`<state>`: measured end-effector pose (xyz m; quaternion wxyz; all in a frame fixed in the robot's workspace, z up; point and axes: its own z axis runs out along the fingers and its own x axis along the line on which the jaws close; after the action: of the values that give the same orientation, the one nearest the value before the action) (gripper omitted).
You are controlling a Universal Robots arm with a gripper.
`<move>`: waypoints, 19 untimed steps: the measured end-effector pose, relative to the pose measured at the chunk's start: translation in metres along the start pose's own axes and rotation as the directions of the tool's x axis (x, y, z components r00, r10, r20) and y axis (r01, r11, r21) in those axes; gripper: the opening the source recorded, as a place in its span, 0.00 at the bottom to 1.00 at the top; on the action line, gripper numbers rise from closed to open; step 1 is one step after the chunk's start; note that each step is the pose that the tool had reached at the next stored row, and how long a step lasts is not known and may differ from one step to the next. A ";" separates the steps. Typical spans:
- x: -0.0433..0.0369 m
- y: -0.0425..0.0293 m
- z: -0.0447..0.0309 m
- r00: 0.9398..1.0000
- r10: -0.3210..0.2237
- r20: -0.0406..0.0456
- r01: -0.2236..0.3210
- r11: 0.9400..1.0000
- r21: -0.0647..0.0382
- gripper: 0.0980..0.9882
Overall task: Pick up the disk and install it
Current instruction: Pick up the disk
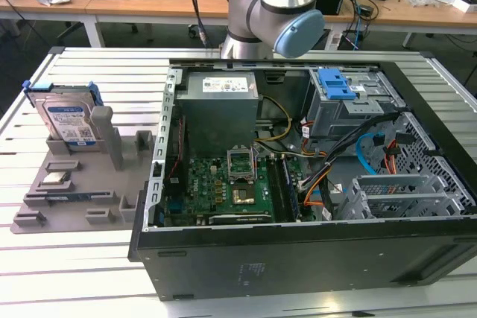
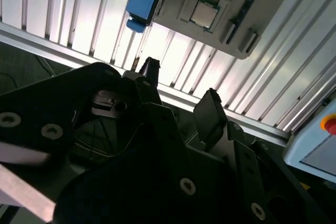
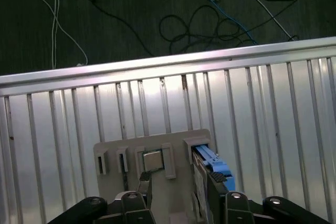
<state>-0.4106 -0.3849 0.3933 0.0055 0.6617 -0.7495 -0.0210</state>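
The disk (image 1: 67, 121) stands upright on its edge in a slot of the grey holder tray (image 1: 82, 210) at the exterior view's left; it is silver with a blue-and-white label and a blue bracket. In the first wrist view the disk's blue bracket (image 3: 212, 162) lies just beyond my fingertips (image 3: 144, 184). In the second wrist view that blue bracket (image 2: 140, 1) is far from the fingers. My gripper (image 2: 180, 83) hangs well above the tray. It is open, with nothing between its two dark fingers. The arm (image 1: 274, 5) rises at the back of the table.
An open computer case (image 1: 298, 247) fills the table's middle and right. It holds a grey power supply (image 1: 220, 102), a green motherboard (image 1: 223, 184), and a drive bay with a blue latch (image 1: 339, 83). A small square chip (image 1: 56, 178) sits on the tray. Cables lie on the floor (image 3: 210, 19).
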 end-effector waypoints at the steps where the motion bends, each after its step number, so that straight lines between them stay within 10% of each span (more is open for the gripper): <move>1: -0.0019 -0.0016 0.0000 1.000 0.000 0.000 0.000 1.000 0.000 0.50; 19: -0.0320 -0.0279 -0.0005 1.000 0.000 -0.004 0.000 1.000 0.001 0.50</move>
<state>-0.3790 -0.3565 0.3933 0.0069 0.6617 -0.7495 -0.0193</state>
